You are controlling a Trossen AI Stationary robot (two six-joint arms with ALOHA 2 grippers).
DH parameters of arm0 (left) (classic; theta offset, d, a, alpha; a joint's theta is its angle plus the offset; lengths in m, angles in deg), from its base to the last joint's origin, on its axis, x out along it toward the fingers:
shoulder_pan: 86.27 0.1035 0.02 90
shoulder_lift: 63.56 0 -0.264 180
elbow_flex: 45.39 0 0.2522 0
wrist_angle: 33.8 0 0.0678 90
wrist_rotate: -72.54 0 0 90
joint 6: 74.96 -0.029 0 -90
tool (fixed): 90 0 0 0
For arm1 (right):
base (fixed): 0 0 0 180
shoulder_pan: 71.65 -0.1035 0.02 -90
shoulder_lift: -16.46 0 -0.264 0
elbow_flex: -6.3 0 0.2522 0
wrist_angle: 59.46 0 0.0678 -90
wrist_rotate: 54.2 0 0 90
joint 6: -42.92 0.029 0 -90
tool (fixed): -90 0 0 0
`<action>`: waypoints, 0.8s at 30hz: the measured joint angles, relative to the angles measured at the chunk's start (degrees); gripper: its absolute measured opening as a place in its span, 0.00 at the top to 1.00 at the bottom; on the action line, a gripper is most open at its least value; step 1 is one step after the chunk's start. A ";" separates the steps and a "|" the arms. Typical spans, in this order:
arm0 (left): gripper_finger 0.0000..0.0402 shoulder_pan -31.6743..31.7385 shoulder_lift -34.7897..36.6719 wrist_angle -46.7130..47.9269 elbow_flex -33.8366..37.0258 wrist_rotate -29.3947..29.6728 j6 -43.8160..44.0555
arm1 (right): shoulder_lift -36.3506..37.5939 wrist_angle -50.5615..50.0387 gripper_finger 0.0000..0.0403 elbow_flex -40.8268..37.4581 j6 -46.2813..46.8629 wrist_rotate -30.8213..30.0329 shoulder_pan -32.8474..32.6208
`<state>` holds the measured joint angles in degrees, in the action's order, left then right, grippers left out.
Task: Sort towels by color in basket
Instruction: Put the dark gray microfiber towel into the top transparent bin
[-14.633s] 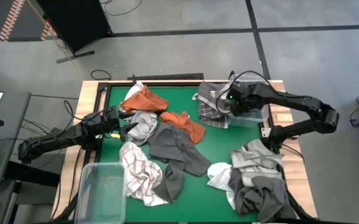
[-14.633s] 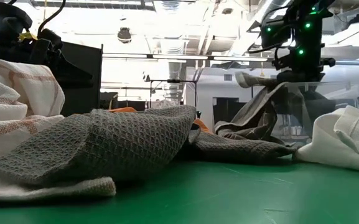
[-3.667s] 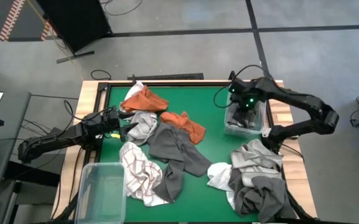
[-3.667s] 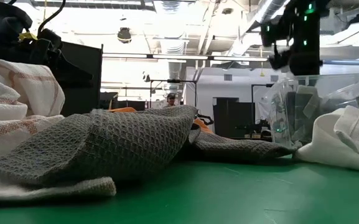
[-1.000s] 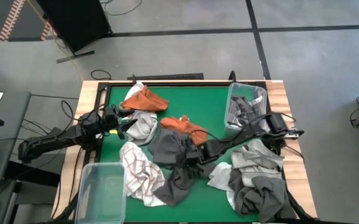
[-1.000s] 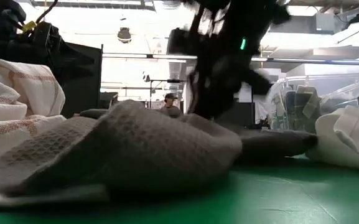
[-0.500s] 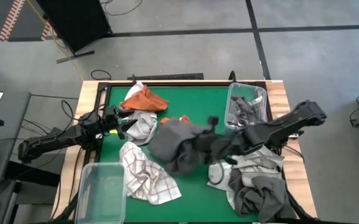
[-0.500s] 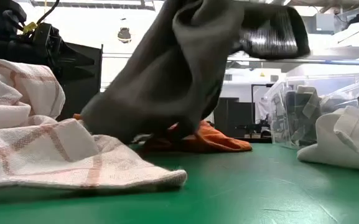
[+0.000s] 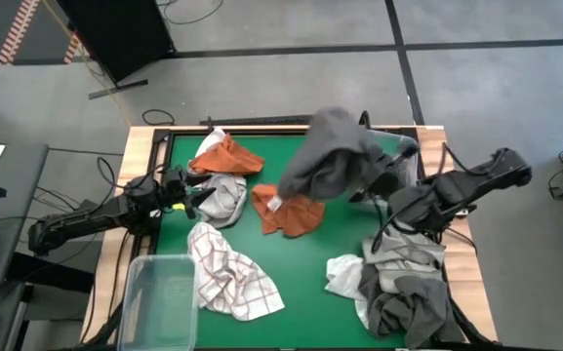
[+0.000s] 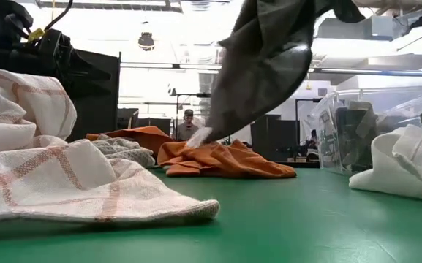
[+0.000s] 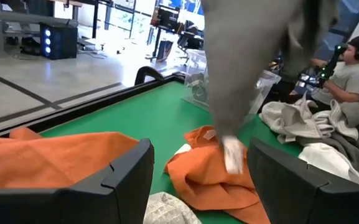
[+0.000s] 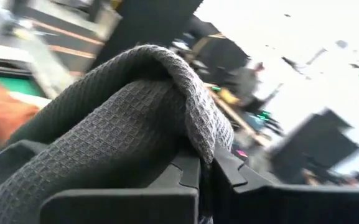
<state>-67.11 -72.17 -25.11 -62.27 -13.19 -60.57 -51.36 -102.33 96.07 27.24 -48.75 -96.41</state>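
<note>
My right gripper is shut on a dark grey waffle towel and holds it high above the table's far right part, next to the clear bin that holds dark grey cloths. Below it lies a rust-orange towel. A second orange towel lies far left. My left gripper is open, low at the left beside a light grey cloth. A white checked towel lies near, and a white and grey pile sits near right. My right gripper pinches a fold of the dark grey towel between its two fingers, with the cloth draped over the fingertips. The towel is lifted off the table and hangs slack below. Its lowest corner, with a white label, dangles close over the orange towel.
An empty clear bin stands at the near left corner. Bare green table shows in the middle between the checked towel and the right pile. A person sits beyond the table's right side.
My right gripper has risen from the table's middle and swung toward the far right, toward the bin with grey cloths, carrying the dark grey towel. The towel has gone from lying on the table to hanging clear, uncovering the orange towel beneath.
</note>
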 joint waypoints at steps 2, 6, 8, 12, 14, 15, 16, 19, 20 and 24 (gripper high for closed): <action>0.39 0.00 0.00 0.17 0.00 0.01 0.00 | 1.17 1.25 0.93 0.00 -3.10 -4.05 0.02; 0.39 0.00 0.01 0.18 0.00 -0.01 0.00 | 3.72 3.10 0.93 0.00 -6.91 -5.45 0.17; 0.39 0.00 0.01 0.18 0.00 0.01 0.00 | 5.09 3.26 0.93 0.00 -7.82 -5.45 0.72; 0.39 0.00 0.01 0.33 0.00 0.01 0.00 | 8.15 5.66 0.93 0.00 -12.36 -5.45 2.51; 0.39 0.00 0.01 0.84 0.00 0.01 0.01 | 9.49 7.45 0.93 0.02 -15.66 -5.61 2.87; 0.39 0.00 0.01 1.22 0.00 0.01 0.15 | 10.17 8.13 0.93 0.02 -17.07 -5.65 2.89; 0.39 0.00 0.01 1.65 0.00 0.01 0.42 | 10.79 8.49 0.93 0.02 -18.20 -5.63 2.75; 0.39 0.00 0.01 2.66 0.00 0.01 0.75 | 12.27 8.15 0.93 0.02 -19.26 -5.63 2.27; 0.39 0.00 0.01 3.02 -0.01 0.01 0.80 | 12.74 7.78 0.93 0.02 -19.29 -5.62 2.19; 0.39 0.00 0.00 3.26 0.00 0.01 0.90 | 14.38 5.95 0.93 -0.33 -19.29 -5.60 2.23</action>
<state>-67.11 -72.17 -21.85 -62.27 -13.19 -59.67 -36.98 -96.37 95.74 7.96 -54.35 -94.18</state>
